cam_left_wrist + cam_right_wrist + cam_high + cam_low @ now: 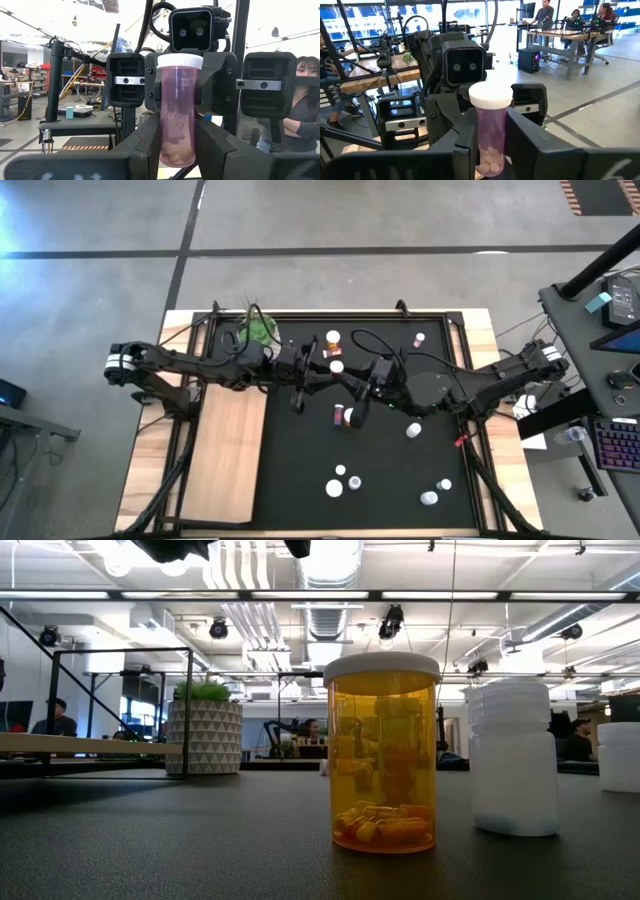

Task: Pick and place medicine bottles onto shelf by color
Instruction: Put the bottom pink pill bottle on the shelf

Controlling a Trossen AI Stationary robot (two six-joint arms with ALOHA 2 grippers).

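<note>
Nearest, at surface level: an orange bottle (383,755), upright on the black mat (150,840), white cap on, capsules lying in the bottom. Just beside it, a white bottle (513,760). Farther back, a speckled plant pot (204,735).

Higher up, clear of the mat: a pink bottle (178,112) held upright between both arms above the mat's middle. Clamped low on the body by the left end effector (178,142), fingers closed tight on either side. Clamped from the opposite side by the right end effector (491,145), likewise closed on the same bottle, cap showing above its fingers. Looks like a handover between the arms.

Handling, as a judgement: light, rigid plastic with a smooth round wall, so likely to twist or slip if pinched off-centre. Best taken across the middle of the body, below the cap, kept upright. A few loose pills inside, little weight to shift. Not fragile, but easy to tip when set down.

Beyond, on the mat: another pink bottle (341,415) and scattered white ones (413,430). Farthest to the left side: the shelf (228,450), a pale wood board at the mat's edge, no bottle seen on it.
</note>
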